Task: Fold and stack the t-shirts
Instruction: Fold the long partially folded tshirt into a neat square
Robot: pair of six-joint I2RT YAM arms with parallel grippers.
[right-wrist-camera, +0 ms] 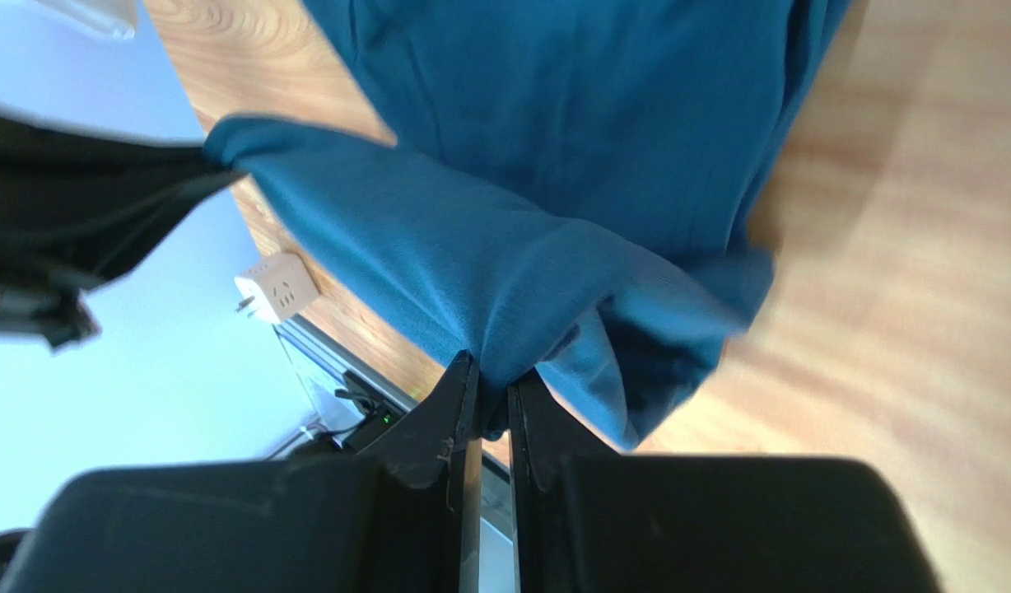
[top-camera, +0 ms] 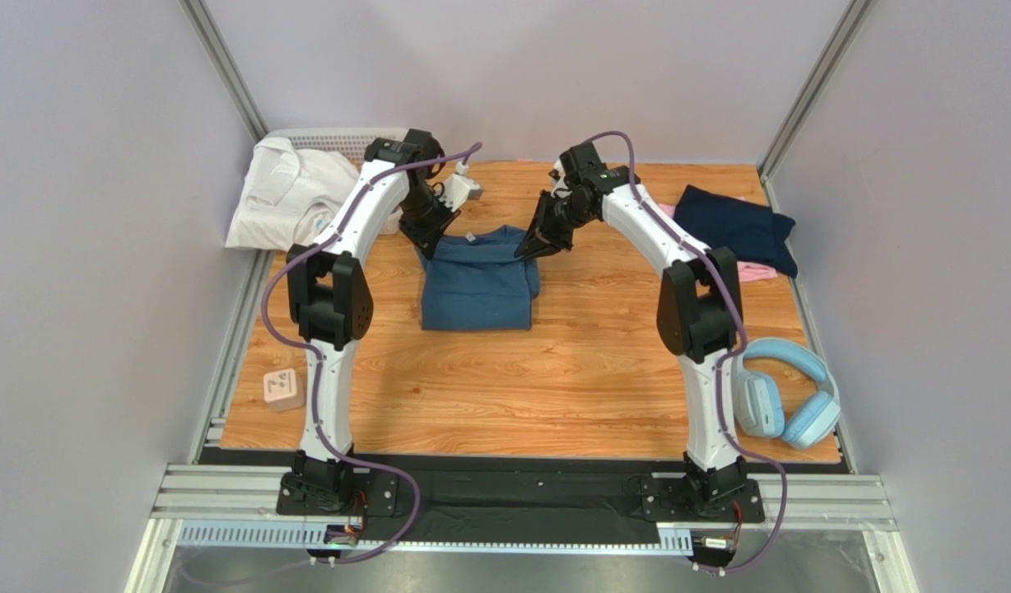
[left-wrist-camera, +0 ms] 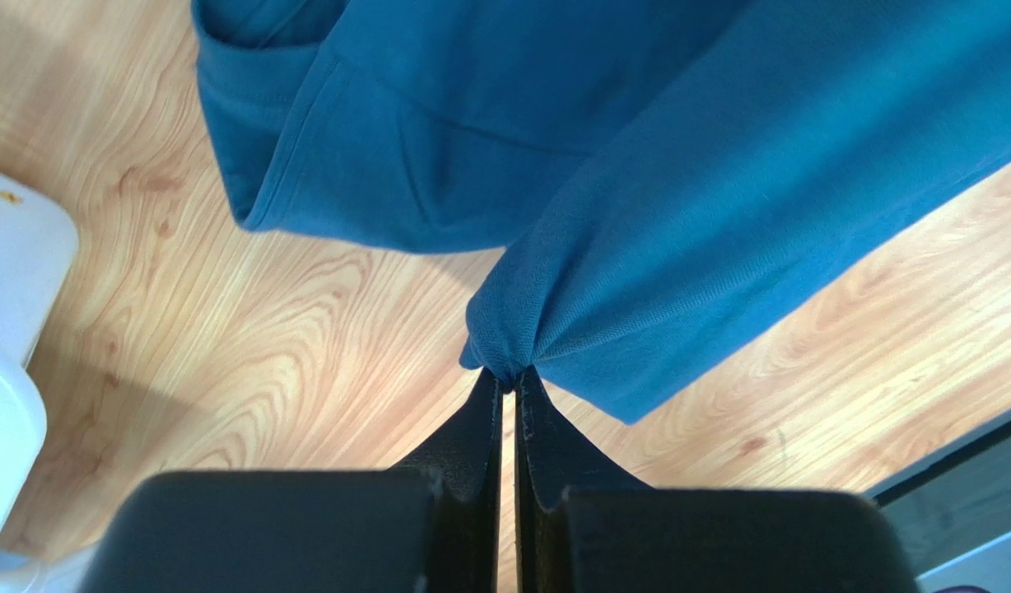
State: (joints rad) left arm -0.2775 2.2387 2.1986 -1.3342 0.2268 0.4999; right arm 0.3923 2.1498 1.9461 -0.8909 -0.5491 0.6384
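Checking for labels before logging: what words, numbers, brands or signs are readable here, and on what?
No text reads clearly.
Marks on the small white box: too small to read.
Orange marks on the white object, left wrist view: blurred, cut off.
The teal t-shirt and headphones: no print seen.

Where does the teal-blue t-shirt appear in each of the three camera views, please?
Top external: teal-blue t-shirt in the middle of the wooden tabletop, towards the far side.
Left wrist: fills the top, a corner pinched by the left gripper.
Right wrist: upper middle, a fold pinched by the right gripper.
Shared landmark: the wooden tabletop.
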